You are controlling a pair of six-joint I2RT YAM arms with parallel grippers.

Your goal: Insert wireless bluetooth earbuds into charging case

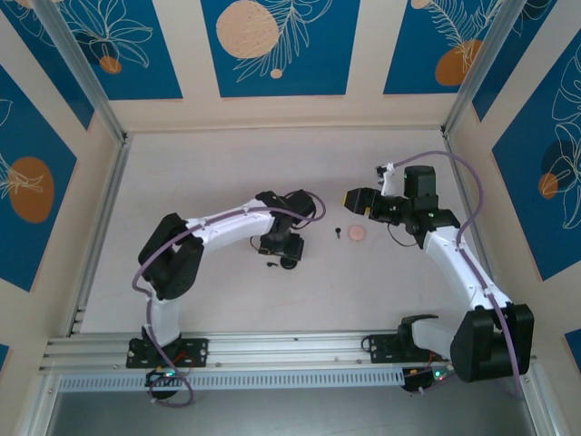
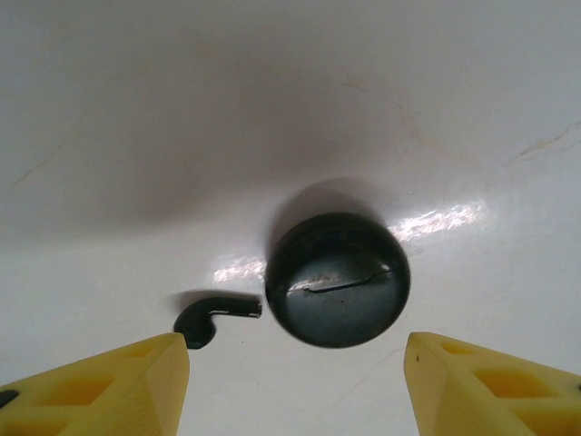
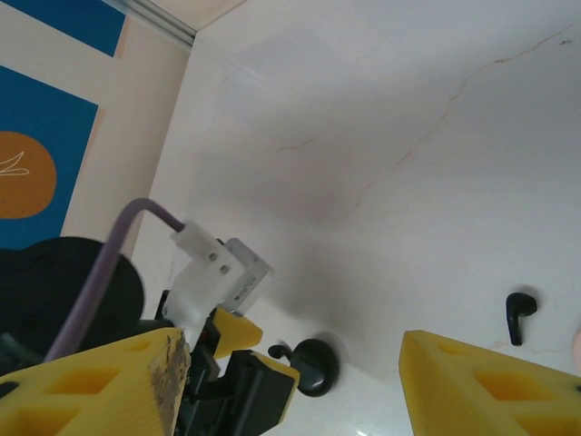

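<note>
Mia: Where is the small round black charging case [image 2: 338,280] sitting?

Tom: It is lying on the white table top [image 1: 227,173], right in front of the left gripper [image 2: 292,363].

Mia: Is the left gripper grabbing it?

Tom: No. Its yellow fingers [image 2: 118,386] are standing wide apart, one on each side. The case is lying just past their tips, and they are not touching it. The gripper is holding nothing.

Mia: Where are the earbuds hiding?

Tom: One tiny black earbud [image 2: 211,318] with a short stem is lying on its side just beside the case. Its stem is pointing at the case. I cannot tell if the stem is touching it.

Mia: And the second one?

Tom: The other earbud [image 1: 337,232] is lying well apart from the case, over toward the right arm.

Mia: What is that pink thing?

Tom: A flat pale pink disc [image 1: 356,234] is lying just beside that other earbud, a bit farther from the case.

Mia: What is the right gripper [image 1: 356,198] doing?

Tom: It is hanging farthest from the case, past the pink disc. Its fingers are spreading wide too, and nothing is sitting between them.
</note>
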